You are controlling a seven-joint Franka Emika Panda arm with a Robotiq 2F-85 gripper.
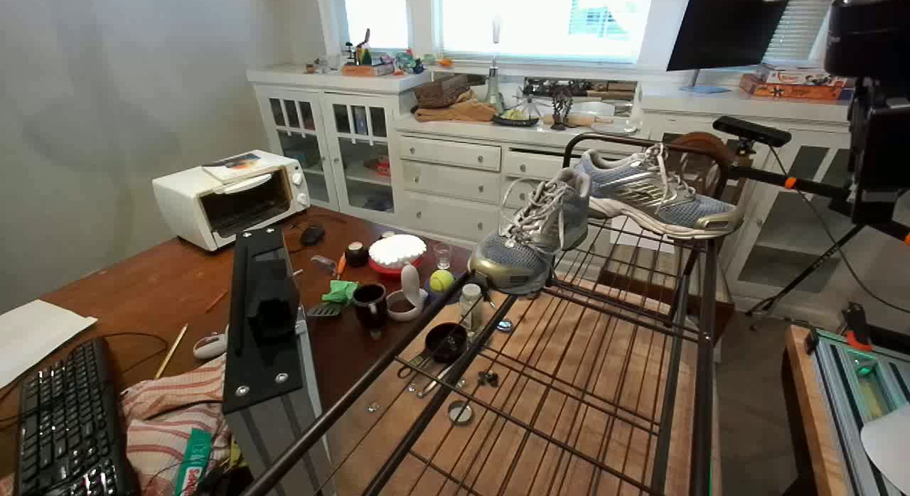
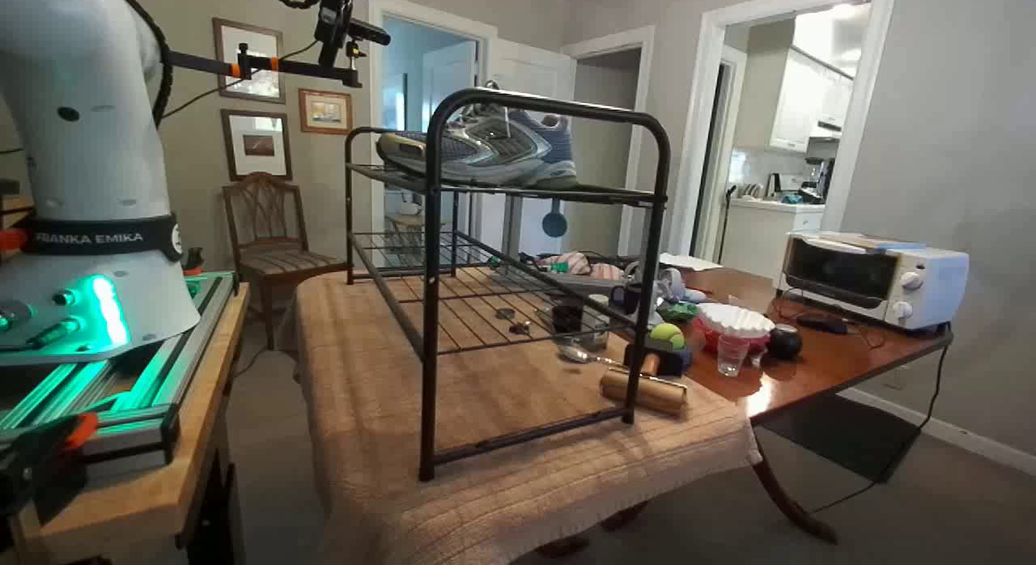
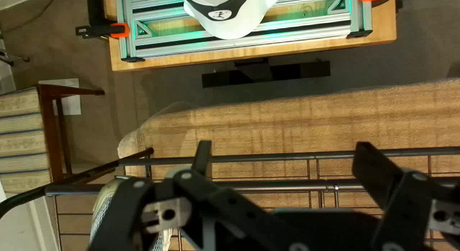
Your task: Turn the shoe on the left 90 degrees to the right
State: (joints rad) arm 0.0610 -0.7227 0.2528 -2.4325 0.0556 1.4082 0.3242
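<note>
With my pincer (image 3: 284, 155) spread (and empty), turning the left running sneaker (image 1: 530, 240) may bump the right running sneaker (image 1: 657, 192), so close they sit.

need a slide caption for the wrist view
Open tool above a wire shoe rack, partly hiding a mesh running sneaker.

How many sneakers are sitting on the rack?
2, both on the rack. In an exterior view, the near sneaker points to the picture's lower left and the far sneaker, behind it, points right. No third shows, though the rack runs past that view's edge.
</note>
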